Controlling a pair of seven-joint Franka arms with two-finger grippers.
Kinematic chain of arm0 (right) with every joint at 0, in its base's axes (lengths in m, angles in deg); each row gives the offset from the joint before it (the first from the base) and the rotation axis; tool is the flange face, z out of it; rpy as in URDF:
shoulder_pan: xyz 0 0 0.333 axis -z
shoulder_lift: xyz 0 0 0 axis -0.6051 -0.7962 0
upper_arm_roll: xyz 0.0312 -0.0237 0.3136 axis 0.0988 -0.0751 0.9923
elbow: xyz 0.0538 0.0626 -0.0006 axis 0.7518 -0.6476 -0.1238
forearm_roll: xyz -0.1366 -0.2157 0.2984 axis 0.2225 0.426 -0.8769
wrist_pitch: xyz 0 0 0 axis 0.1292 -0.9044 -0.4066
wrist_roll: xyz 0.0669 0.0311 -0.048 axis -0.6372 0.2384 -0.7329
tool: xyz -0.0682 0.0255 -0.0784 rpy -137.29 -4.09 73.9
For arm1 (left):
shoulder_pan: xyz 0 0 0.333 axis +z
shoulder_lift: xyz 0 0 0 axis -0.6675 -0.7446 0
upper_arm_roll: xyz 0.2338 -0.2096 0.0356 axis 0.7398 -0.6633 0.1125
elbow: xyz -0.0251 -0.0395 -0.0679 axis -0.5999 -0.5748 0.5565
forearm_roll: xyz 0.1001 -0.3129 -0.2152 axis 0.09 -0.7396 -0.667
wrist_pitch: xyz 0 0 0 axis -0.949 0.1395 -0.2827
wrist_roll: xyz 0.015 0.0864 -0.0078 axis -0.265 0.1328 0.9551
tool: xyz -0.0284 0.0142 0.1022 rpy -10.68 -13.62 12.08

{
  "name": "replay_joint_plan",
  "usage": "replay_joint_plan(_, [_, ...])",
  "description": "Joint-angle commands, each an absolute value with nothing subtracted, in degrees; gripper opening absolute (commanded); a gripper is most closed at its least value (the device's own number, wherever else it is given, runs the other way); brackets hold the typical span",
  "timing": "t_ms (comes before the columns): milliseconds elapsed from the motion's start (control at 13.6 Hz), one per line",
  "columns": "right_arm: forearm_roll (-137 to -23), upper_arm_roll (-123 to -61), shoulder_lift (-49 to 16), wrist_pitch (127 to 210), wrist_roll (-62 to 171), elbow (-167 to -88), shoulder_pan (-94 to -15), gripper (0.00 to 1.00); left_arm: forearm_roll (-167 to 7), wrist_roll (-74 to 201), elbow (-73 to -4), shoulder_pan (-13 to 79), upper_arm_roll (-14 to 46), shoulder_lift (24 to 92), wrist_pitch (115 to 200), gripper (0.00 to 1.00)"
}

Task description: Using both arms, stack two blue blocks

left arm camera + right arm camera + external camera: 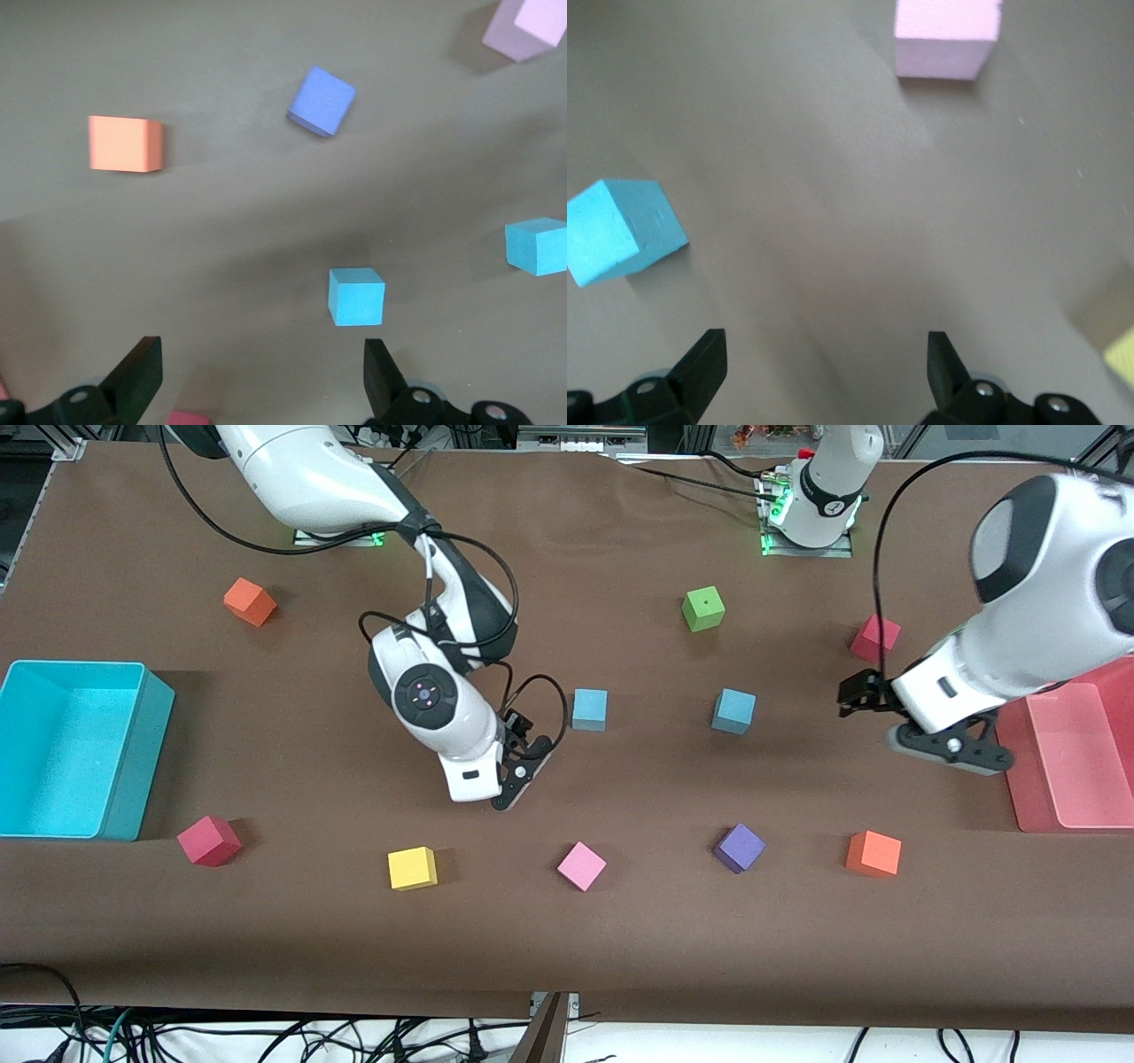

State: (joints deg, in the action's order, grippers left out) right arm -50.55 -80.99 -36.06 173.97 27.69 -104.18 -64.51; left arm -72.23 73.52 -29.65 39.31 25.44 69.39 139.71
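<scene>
Two light-blue blocks sit apart mid-table: one toward the right arm's end, the other toward the left arm's end. My right gripper hangs open and empty over bare cloth beside the first block, which shows in the right wrist view off to one side of the gripper. My left gripper is open and empty, up over the cloth beside the red bin. The left wrist view shows its gripper, one block close to one finger and the other block farther off.
A cyan bin stands at the right arm's end and a red bin at the left arm's end. Loose cubes lie around: orange, green, red, dark red, yellow, pink, purple, orange.
</scene>
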Motion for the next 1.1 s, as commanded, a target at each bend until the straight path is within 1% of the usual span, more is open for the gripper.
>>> replay_joint_plan(0, [-56.6,-80.0,-35.3,180.6,15.9,-110.0,-62.4,1.0,-73.1,73.9,-30.5,38.3,24.9,68.1,139.9,1.0])
replay_joint_plan(147, [-59.9,-80.0,-35.3,184.9,12.4,-113.0,-62.3,1.0,-73.5,74.1,-34.0,38.3,24.2,68.0,140.1,1.0])
replay_joint_plan(293, [-64.8,-80.0,-35.3,189.3,6.4,-116.3,-62.3,1.0,-74.2,74.2,-39.3,38.4,23.0,69.0,142.6,1.0])
replay_joint_plan(440, [-71.5,-80.0,-35.3,194.3,-1.1,-120.4,-62.3,1.0,-74.3,74.2,-47.3,38.4,22.5,71.8,149.2,1.0])
replay_joint_plan(587, [-81.6,-79.8,-35.4,198.2,-10.8,-123.5,-62.4,1.0,-74.4,73.5,-56.7,38.4,20.6,75.4,158.1,1.0])
replay_joint_plan(660, [-87.5,-79.7,-35.5,198.6,-16.3,-124.2,-62.4,1.0,-74.4,73.5,-59.9,38.4,20.1,76.5,161.7,1.0])
replay_joint_plan(807, [-97.5,-79.7,-35.6,198.1,-28.6,-125.3,-62.4,1.0,-74.4,73.5,-63.4,38.4,19.6,76.2,167.1,1.0])
replay_joint_plan(880, [-100.4,-79.7,-35.5,196.9,-32.9,-125.6,-62.4,1.0,-74.4,73.5,-64.7,38.4,19.6,75.8,169.8,1.0])
replay_joint_plan(1027, [-101.3,-79.8,-34.5,189.9,-34.6,-126.1,-62.4,1.0,-74.2,73.6,-67.9,38.4,19.6,74.4,176.1,1.0])
